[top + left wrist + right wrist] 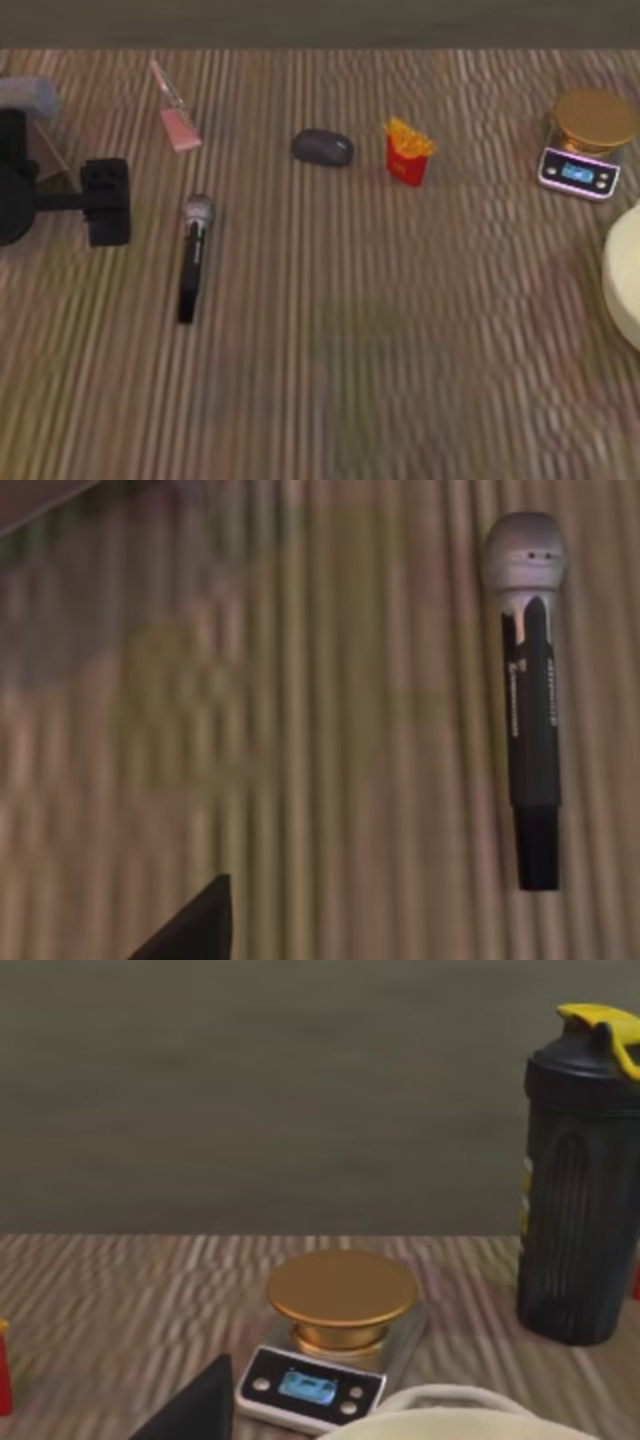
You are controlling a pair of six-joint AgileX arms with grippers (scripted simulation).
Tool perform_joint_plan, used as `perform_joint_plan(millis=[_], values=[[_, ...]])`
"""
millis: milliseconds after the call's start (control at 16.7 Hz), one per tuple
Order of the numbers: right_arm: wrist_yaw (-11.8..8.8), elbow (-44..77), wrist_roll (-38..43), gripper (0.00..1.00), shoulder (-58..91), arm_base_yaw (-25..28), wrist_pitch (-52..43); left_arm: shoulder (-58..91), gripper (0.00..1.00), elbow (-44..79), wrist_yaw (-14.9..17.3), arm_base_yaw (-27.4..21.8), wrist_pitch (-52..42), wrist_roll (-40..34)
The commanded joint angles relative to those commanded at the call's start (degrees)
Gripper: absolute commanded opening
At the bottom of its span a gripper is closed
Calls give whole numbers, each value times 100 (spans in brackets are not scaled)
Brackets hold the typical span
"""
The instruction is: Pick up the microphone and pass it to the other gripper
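Black and slim, the microphone (192,259) lay flat on the bench toward its left edge, silver mesh head pointing at the far edge. My left gripper (106,201) hovered just beside the head, nearer the left edge; I could not tell how its fingers stood. I judged it best to centre over the handle and close across its width. My right arm sat parked at the right edge.

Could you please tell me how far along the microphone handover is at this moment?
Nothing looks done yet: the microphone lies flat on the table, touched by nothing. In hand: the left tool sits just left of its silver head, apparently on the approach. Left to do: grasp, lift and pass it to the right arm, whose tool is outside the top view; its wrist view faces the kitchen scale.
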Motion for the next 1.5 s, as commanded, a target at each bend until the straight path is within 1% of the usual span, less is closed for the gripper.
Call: perform_joint_plan(millis=[240,420,720,1200,1320,1500], values=[[0,0,0,100,0,0,0,2029,100,1505,5,-348,-1011,-311],[0,0,0,100,0,0,0,3294,100,2453,10,-556,-1583,-502],[0,0,0,100,0,0,0,4416,100,3390,14,-756,-2102,-684],[0,0,0,100,0,0,0,4543,100,3393,16,-746,-2034,-683],[0,0,0,100,0,0,0,4743,100,3256,17,-754,-1709,-675],[0,0,0,100,0,0,0,5178,100,2971,21,-757,-920,-675]])
